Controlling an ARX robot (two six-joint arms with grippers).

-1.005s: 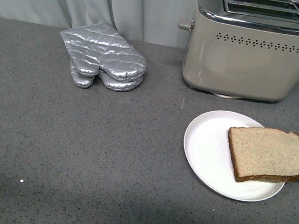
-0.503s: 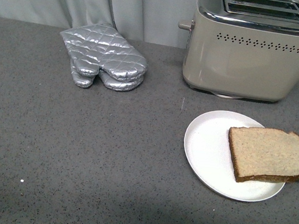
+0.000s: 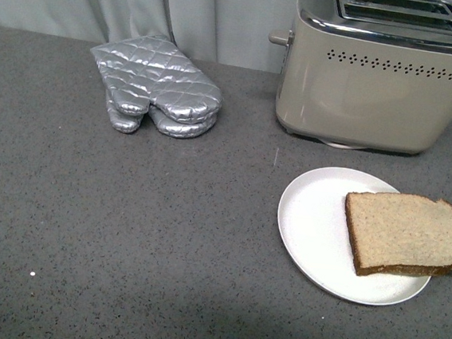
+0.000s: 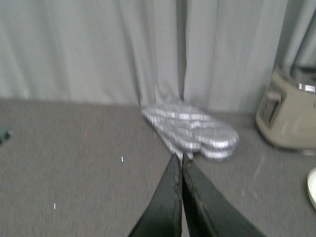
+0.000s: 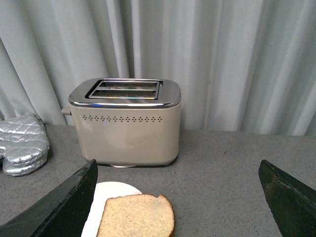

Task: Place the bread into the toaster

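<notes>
The left fingers [image 4: 170,197] are pressed together with nothing between them, hanging above bare counter [image 3: 124,232]. That wrist picture is blurred. Just past their tips lie the silver quilted oven mitts [image 4: 190,129], stacked flat near the curtain [image 4: 89,49].

The right fingers [image 5: 69,202] stand wide apart and hold nothing. Between them, lower down, the right wrist view shows the slice of bread [image 5: 137,216] and, behind it, the toaster [image 5: 126,128].

In the front view the bread lies flat on the right half of a round white plate [image 3: 309,225], its dark crust toward the camera and toward the plate's middle. Its right corner reaches out over the plate's rim. The plate sits on the counter just in front of the toaster and does not touch it.

The toaster stands upright at the back right of the counter, against the curtain. Its 2 long slots open upward in the chrome top, a row of small vent holes runs along its front, and a knob juts from its left side. The oven mitts lie well to the left of it.
</notes>
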